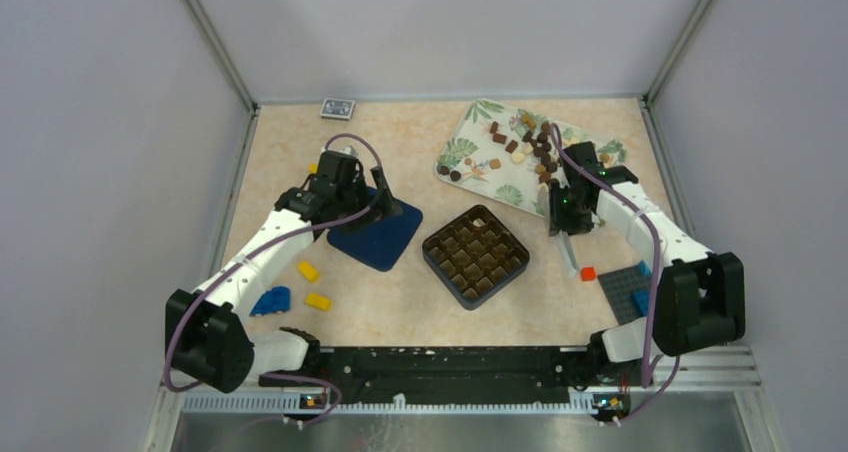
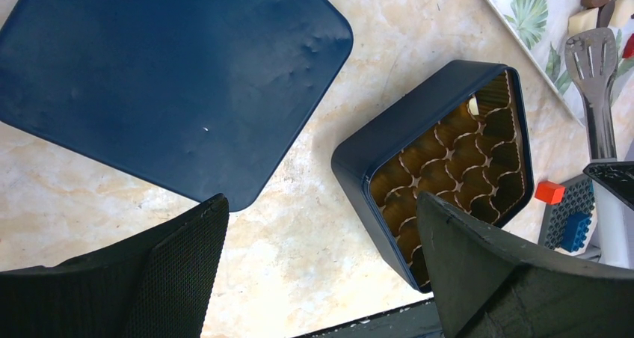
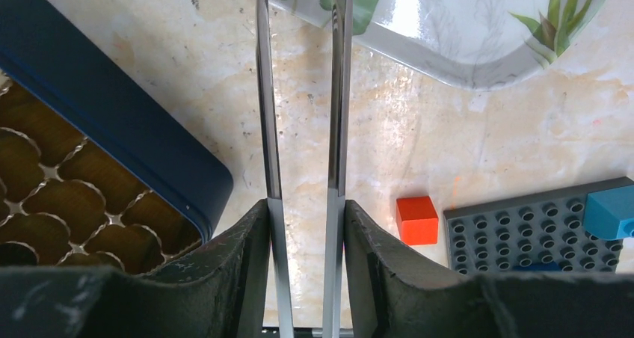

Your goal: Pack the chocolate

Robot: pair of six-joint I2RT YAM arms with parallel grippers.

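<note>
Beyond and right of the dark blue square box (image 1: 430,256) of brown paper cups, roughly twenty brown and cream chocolates (image 1: 540,152) lie on one leaf-patterned tray (image 1: 470,137); our right gripper (image 3: 303,211), the nearer, pinches one pair of steel tongs (image 3: 263,91) pointing lengthwise at them; one cream piece (image 2: 473,106) sits in the box; our left gripper (image 2: 318,203) hangs spread over one blue lid (image 2: 172,76), left of the box.

The compartment box (image 1: 476,255) sits mid-tabletop (image 1: 420,312). Its lid (image 1: 376,235) lies just left of the box. Behind and right of the box lies the serving tray (image 1: 475,142), bearing most of the chocolate (image 1: 540,152); one piece (image 2: 473,106) sits in the box's back corner cell. Right of the box, tongs (image 3: 338,91) in the right end effector (image 3: 305,203) hang between the box and a single brick (image 1: 588,273), with a studded baseplate (image 1: 625,290) beyond. Other bricks (image 1: 308,270) lie well left of the box.
</note>
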